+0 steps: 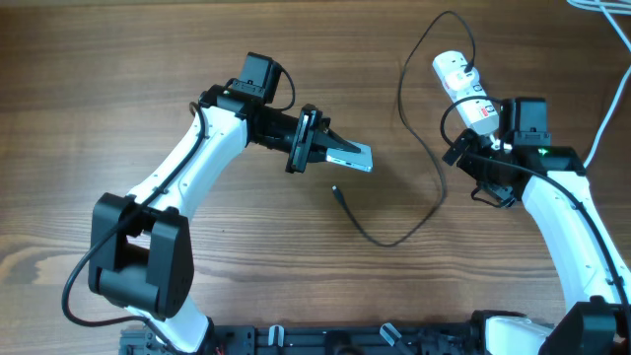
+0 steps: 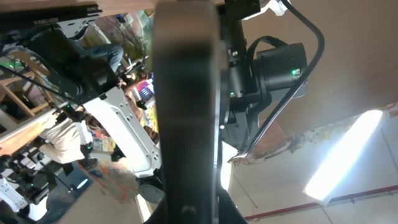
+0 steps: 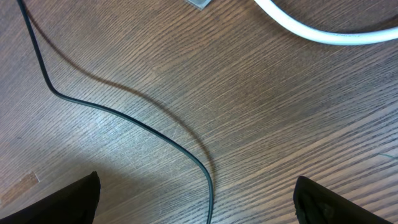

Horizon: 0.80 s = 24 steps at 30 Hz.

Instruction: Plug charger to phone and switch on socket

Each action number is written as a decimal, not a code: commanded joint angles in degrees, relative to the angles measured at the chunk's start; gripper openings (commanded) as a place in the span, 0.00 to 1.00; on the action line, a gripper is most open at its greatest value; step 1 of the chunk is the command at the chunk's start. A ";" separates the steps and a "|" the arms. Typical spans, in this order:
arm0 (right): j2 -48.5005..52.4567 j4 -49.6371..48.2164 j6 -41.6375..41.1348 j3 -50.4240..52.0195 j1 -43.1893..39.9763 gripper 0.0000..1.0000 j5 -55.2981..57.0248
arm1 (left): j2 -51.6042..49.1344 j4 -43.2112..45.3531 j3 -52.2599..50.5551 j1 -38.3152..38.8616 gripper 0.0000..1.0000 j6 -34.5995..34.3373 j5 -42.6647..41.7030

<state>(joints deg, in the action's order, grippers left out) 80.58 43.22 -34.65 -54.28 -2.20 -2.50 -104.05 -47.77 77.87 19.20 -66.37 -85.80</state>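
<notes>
My left gripper (image 1: 333,150) is shut on the phone (image 1: 353,159) and holds it edge-up above the middle of the table. In the left wrist view the phone (image 2: 186,106) is a dark slab between the fingers (image 2: 193,214). The charger (image 1: 434,202) is a thin black cable that loops from the socket (image 1: 461,81) down the table. Its plug tip (image 1: 336,190) lies free just below the phone. My right gripper (image 1: 463,150) is open beside the socket's near end. In the right wrist view the cable (image 3: 134,121) runs between the spread fingers (image 3: 196,186).
A thick white cord (image 3: 323,32) curves across the top of the right wrist view. More white cord (image 1: 606,118) runs along the table's right edge. The table is brown wood (image 1: 118,89).
</notes>
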 commanded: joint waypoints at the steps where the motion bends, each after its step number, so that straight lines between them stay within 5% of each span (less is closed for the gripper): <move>1: 0.59 -0.17 -0.44 -0.46 -0.09 1.00 1.18 | -0.33 0.00 0.02 -0.26 0.04 -0.52 -1.95; 24: 0.59 -0.17 -0.46 -0.46 -0.09 1.00 1.18 | -0.33 0.85 0.02 -0.22 0.04 -9.94 -0.98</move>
<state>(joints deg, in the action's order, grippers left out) 80.58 43.22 -34.65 -54.28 -2.20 -2.48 -104.05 -47.09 77.87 19.20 -72.01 -85.17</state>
